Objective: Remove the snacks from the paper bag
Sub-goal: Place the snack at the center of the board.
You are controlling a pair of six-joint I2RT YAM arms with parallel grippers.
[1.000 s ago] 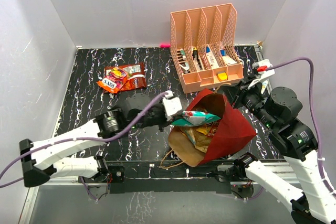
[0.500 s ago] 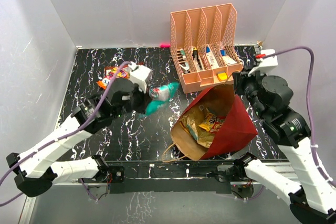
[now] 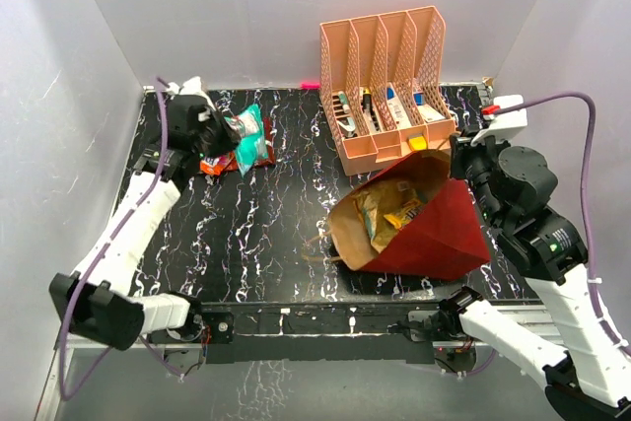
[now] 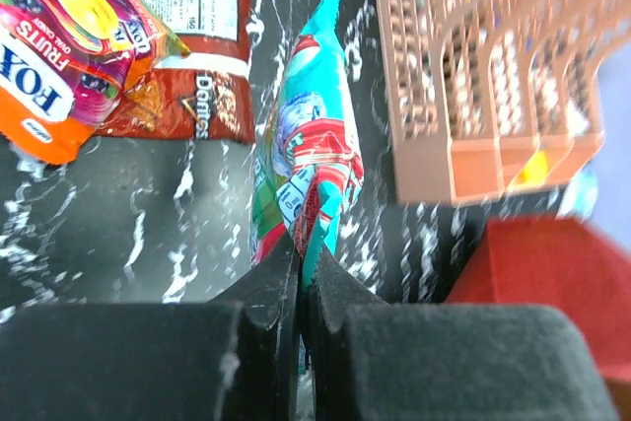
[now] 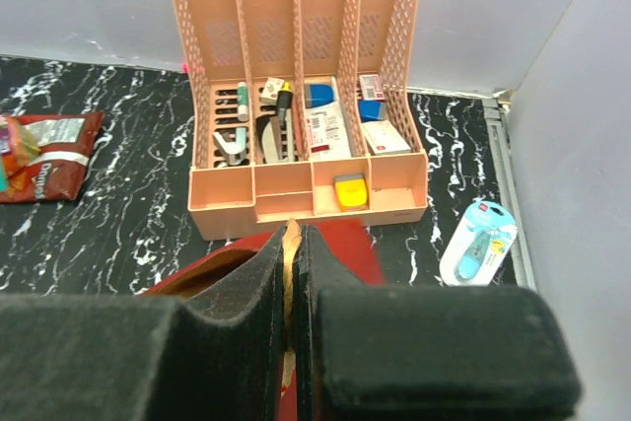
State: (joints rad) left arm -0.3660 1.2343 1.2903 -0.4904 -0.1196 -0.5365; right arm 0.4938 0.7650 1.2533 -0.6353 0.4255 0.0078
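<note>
Orange packet (image 4: 54, 56) showing "FOX" and "FRUITS"; dark red packet (image 4: 187, 66) beside it reading "Doritos". Both are lying on the black marbled surface (image 3: 246, 234) at far left. Teal packet (image 4: 314, 140) is showing print too blurred to read. Left arm is reaching out long toward the far-left corner, left hand (image 4: 299, 244) pinching tight on the teal packet's lower edge, holding it just beside the dark red packet. Right arm is bending over the paper bag (image 3: 439, 239), right hand (image 5: 293, 236) clamping the bag's paper handle. Bag is leaning tipped, mouth facing left, more snacks (image 3: 389, 214) sitting inside, near the peach organizer (image 3: 389, 66)
</note>
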